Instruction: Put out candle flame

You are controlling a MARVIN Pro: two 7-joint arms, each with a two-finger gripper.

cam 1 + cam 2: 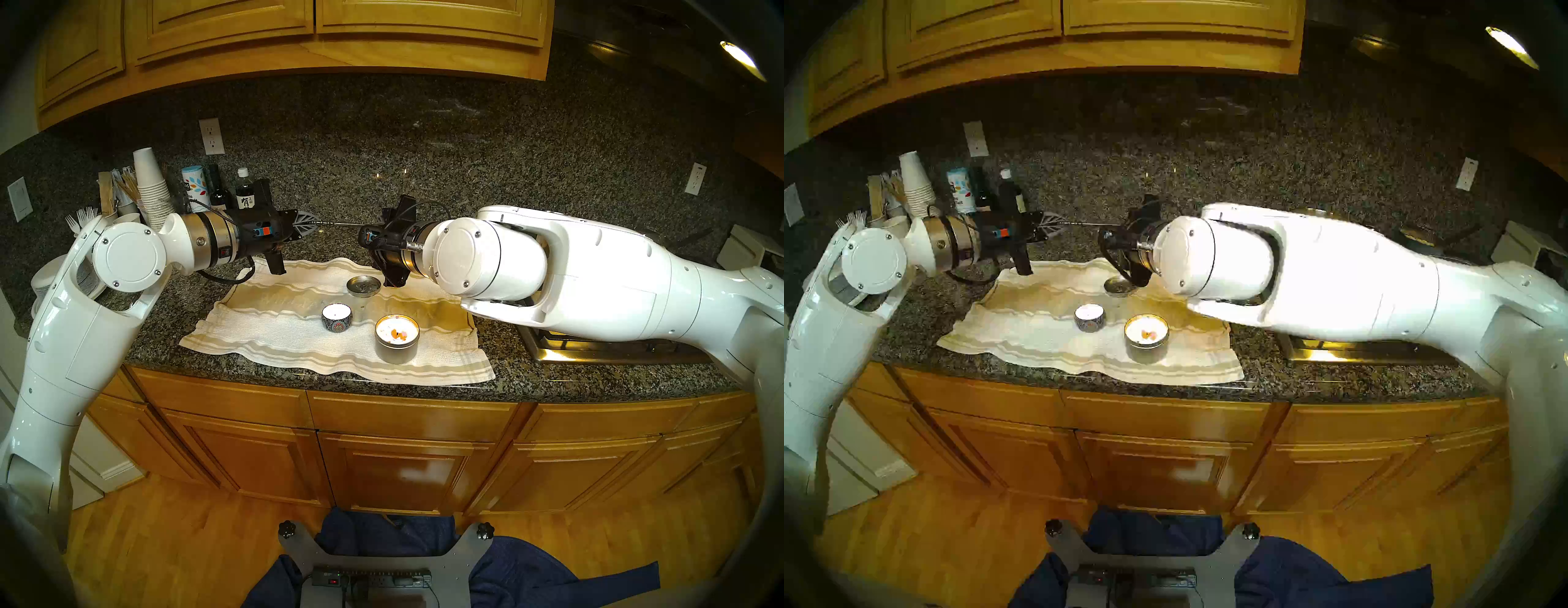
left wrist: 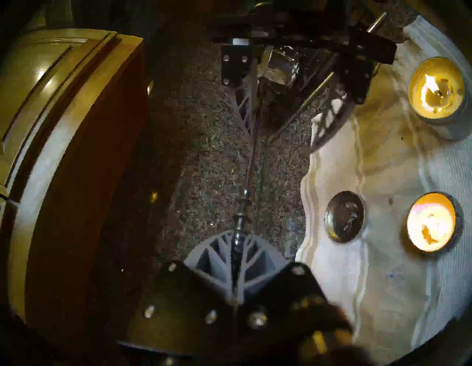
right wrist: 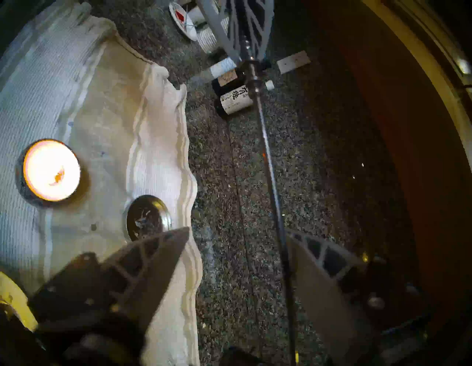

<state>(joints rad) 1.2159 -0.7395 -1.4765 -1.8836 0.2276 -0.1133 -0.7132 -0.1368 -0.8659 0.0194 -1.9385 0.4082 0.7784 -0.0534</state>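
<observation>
Granite countertop (image 1: 424,199), left gripper (image 2: 236,245) clamped on thin metal rod (image 2: 249,163), right gripper (image 3: 237,245) spread apart around rod only in wrist views, two lit candles (image 1: 336,317) on towel (image 1: 263,335).

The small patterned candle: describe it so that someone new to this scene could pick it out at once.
On the granite counter lies a striped cloth with three round tins. The small patterned candle sits nearest the cloth's middle, left of the larger plain tin candle. Its dark, decorated side sets it apart; the empty tin behind holds no wax.
</observation>
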